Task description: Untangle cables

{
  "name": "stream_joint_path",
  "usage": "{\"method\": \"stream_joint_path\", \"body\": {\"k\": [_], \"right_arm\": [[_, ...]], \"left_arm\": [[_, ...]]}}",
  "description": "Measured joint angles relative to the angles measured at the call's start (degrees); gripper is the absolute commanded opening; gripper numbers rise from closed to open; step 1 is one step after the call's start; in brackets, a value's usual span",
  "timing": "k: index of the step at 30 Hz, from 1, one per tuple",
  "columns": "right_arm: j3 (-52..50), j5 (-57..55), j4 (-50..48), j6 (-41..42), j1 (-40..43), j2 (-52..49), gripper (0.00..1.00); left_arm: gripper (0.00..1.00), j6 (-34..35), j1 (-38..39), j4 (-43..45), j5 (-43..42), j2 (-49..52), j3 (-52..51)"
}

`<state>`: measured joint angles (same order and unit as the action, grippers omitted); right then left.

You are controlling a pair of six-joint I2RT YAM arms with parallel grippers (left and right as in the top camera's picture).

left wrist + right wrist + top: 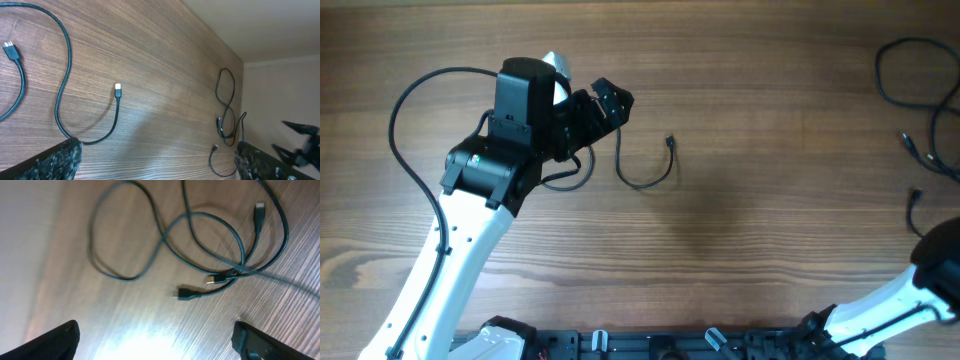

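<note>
Cables, thin, black, looping, wood-grain table

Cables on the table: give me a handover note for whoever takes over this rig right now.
Left gripper: open, empty, over the silvery-tipped cable, which lies apart from the rest.
Right gripper: open, empty, above the other cables far to the right.
Done: one cable lies separated.
Left: the other cables cross one another in loose loops. They probably need pulling apart one at a time.
</note>
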<state>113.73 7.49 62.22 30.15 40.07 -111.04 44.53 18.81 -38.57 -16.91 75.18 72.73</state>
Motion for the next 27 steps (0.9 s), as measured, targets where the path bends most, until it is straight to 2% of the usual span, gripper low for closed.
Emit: {"method": "stream_joint_path", "body": {"k": [5,10,13,17,23,27], "right_arm": [[0.0,12.9,0.2,-9.3,-1.2,7.9,1.00],[0.0,23.9,4.3,-19.2,-9.5,11.0,1.00],[0.0,25.6,5.6,-23.9,-18.1,10.9,0.99],[0.0,24.4,3.6,-26.6,-30.2,10.7,0.99],[0.0,21.8,-2.9,-28.5,-45.2,6.9,0.97],[0.0,20.8,-10.2,-29.0,-54.4,-0.2,0.97]], "left_arm": [[1.00,-3.8,0.0,0.1,2.1,0.0,0.0],[1.00,-10.9,0.0,-1.4,9.6,0.0,0.0],[1.00,-12.6,-0.6,-5.1,15.7,0.0,0.0],[1.00,-11.6,-5.0,-10.9,21.5,0.0,0.0],[1.00,-9.0,-13.8,-16.2,24.4,0.0,0.0],[1.00,-8.0,-17.0,-18.8,24.6,0.0,0.0]]}}
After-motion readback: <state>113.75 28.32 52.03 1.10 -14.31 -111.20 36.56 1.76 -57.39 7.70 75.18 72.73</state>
